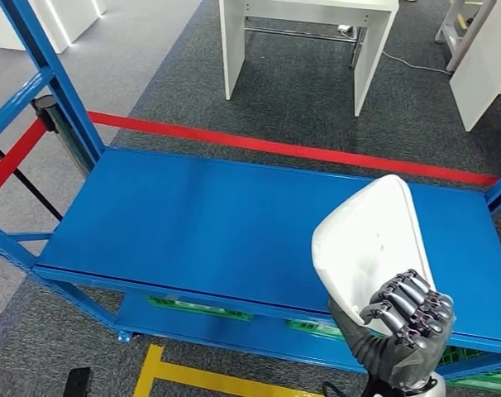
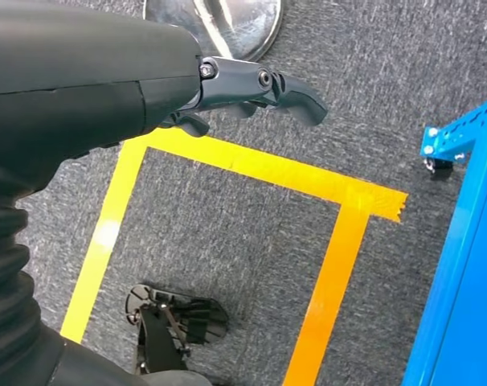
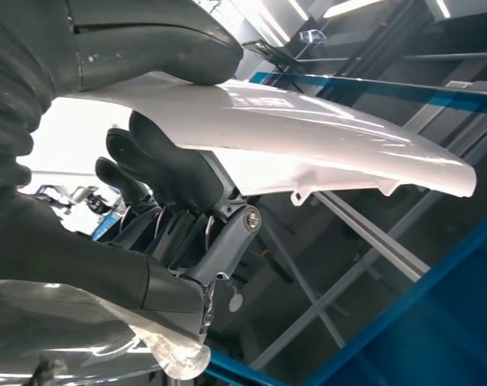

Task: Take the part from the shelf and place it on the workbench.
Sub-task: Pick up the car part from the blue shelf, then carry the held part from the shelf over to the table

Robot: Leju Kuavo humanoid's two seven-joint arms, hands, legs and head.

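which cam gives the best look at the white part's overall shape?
Head view: the white part shows its whole broad face, held in the right hand above the blue shelf. The right wrist view catches it edge-on between thumb and fingers. The left wrist view looks at floor and yellow tape.

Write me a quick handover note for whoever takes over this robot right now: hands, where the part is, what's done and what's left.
Right hand: grips the white part at its near end, held over the right side of the blue shelf.
Left hand: holds nothing, hangs over the carpet by the yellow floor tape.
Done: the part is in the hand; whether it has cleared the shelf surface is hard to tell.
Left: carry it to the workbench and set it down. A white table stands beyond the red barrier belt.
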